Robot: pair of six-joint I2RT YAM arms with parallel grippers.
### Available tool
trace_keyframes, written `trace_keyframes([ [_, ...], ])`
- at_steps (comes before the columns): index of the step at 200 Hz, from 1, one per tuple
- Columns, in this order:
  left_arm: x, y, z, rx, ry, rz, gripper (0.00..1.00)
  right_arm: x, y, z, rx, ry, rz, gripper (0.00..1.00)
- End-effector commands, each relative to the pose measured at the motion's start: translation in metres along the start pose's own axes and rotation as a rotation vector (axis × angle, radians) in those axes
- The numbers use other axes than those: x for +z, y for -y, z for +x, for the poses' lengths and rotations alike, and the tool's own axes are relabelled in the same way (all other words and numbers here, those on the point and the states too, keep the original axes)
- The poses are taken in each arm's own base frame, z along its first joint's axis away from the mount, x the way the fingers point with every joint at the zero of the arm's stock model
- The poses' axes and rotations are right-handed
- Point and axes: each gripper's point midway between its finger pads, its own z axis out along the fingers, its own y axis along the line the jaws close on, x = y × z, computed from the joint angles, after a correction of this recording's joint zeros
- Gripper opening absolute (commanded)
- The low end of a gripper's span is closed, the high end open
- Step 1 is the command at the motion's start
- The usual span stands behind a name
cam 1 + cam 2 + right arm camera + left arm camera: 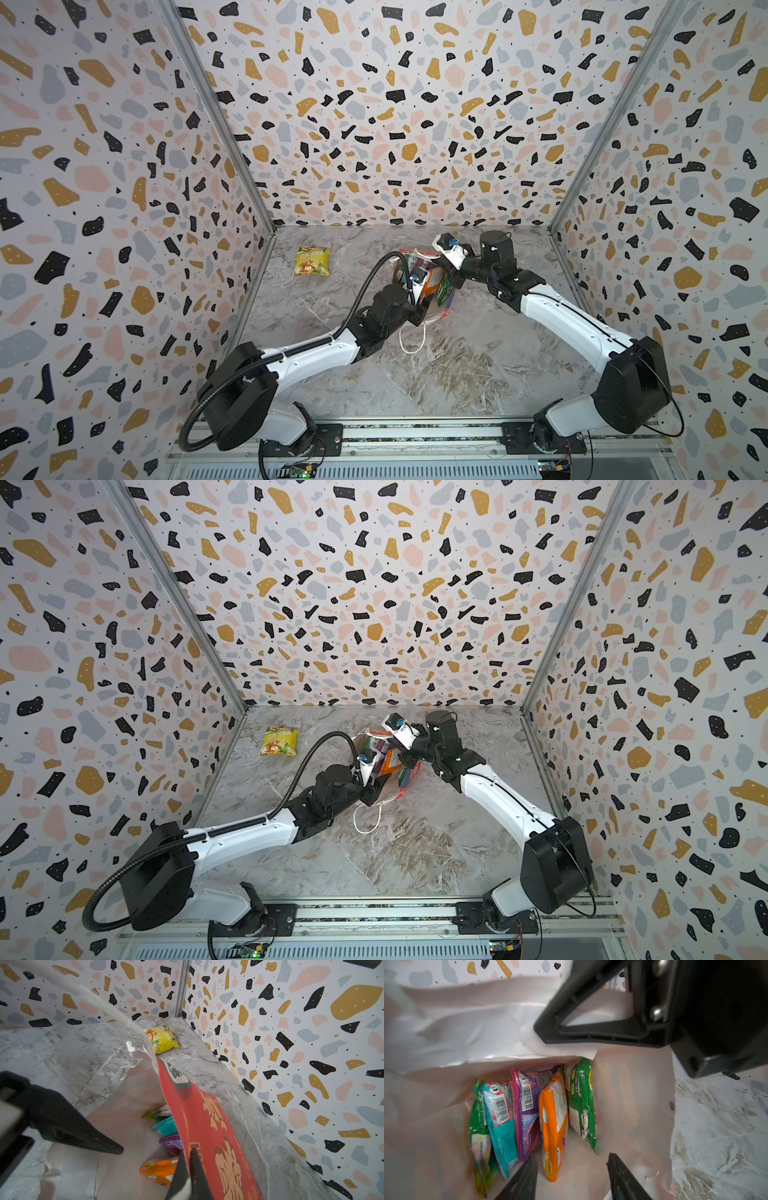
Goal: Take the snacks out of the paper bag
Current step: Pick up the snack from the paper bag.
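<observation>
The red paper bag (436, 309) stands open at mid-table, its white inside (633, 1105) facing my left wrist view. Several snacks stand side by side in it: a green-yellow one, a teal one (500, 1122), a purple one (527, 1109), an orange one (553, 1126) and a green one (581, 1101). My left gripper (571, 1157) is above the bag's mouth, open, with the orange packet's near end below its fingers but not touching either. My right gripper (188, 1153) is shut on the bag's red back wall (207, 1126) at the rim. A yellow snack (311, 261) lies on the table outside.
The yellow packet (279, 741) lies near the back left corner by the wall. A white cord handle (411, 340) trails from the bag onto the marble table (478, 365). Patterned walls close in three sides. The right gripper's black finger (591, 1022) hangs over the bag mouth.
</observation>
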Motion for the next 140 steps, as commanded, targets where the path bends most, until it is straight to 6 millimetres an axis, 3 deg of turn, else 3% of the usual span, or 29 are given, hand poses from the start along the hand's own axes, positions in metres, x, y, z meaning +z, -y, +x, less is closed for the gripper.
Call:
trace_keyframes([
  [1, 0.008, 0.001, -0.037, -0.01, 0.11, -0.01, 0.55, -0.019, 0.005, -0.041, -0.008, 0.105, 0.029, 0.0],
  [140, 0.075, -0.026, 0.002, -0.014, 0.025, -0.196, 0.51, -0.033, -0.002, -0.051, -0.008, 0.159, 0.008, 0.0],
])
